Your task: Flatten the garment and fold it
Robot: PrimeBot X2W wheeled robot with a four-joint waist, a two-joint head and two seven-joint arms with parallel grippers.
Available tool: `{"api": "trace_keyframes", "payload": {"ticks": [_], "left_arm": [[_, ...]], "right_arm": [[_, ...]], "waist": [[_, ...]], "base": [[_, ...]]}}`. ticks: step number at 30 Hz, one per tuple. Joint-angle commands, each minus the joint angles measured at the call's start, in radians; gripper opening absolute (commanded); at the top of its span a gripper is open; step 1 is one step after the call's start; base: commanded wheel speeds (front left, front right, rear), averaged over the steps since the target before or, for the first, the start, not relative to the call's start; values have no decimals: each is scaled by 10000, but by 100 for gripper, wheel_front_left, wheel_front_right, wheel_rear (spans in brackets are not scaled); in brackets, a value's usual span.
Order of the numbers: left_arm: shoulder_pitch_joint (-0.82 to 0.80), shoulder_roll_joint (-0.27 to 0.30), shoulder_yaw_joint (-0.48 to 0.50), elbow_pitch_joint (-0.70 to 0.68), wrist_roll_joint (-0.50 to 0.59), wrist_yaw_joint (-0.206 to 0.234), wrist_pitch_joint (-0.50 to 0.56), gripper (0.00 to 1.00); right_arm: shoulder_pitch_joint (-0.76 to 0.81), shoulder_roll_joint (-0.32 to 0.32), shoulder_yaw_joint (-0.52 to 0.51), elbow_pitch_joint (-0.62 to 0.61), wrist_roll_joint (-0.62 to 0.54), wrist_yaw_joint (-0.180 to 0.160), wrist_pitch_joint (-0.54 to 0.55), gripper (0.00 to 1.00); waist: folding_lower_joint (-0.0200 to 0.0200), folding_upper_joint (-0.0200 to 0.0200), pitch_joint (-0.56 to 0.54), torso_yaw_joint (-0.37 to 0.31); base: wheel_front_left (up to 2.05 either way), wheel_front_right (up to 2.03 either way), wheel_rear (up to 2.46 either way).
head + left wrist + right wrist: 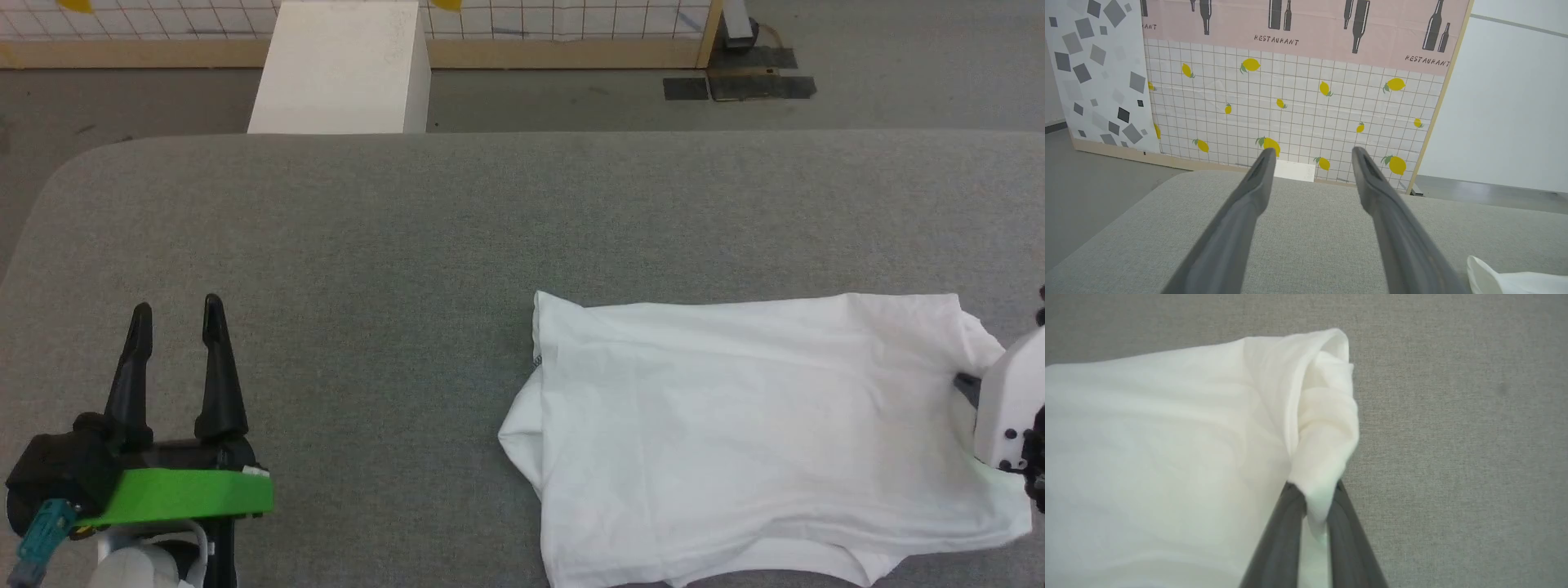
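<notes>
The right gripper (1312, 489) pinches a bunched edge of the garment (1167, 457). Its two dark fingers are nearly together, with a twist of white cloth squeezed between their tips. Whether that twist is a sleeve or a hem corner is unclear. From the pinch, the soft, lightly creased shirt spreads away to the gripper's left and lies mostly flat on the grey woven table (367, 245). A rolled fold rises just ahead of the fingertips. The left gripper (177, 314) stands wide open and empty over bare table, well apart from the shirt, whose nearest edge lies off to its right. Beyond its fingertips, past the table's far edge, stand a rigid white box (343, 73) and a lemon-patterned grid panel (1290, 102).
</notes>
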Motion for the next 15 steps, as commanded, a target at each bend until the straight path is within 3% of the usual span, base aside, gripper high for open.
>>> {"api": "trace_keyframes", "payload": {"ticks": [1, 8, 15], "left_arm": [[143, -61, 52, 23, 99, -46, -45, 100], [350, -118, 102, 0, 146, -65, -45, 100], [372, -175, -13, -7, 129, -74, -45, 100]], "right_arm": [[139, -75, 212, -428, 252, -17, 224, 0], [466, -18, 1498, -2736, 1446, -17, 1615, 0], [316, 779, 2868, -3066, 1926, -17, 1871, 0]], "waist": [[0, -1, -136, -33], [0, -1, -405, -60], [0, -1, -436, 117]], "base": [[0, 0, 0], [0, 0, 0], [0, 0, 0]]}}
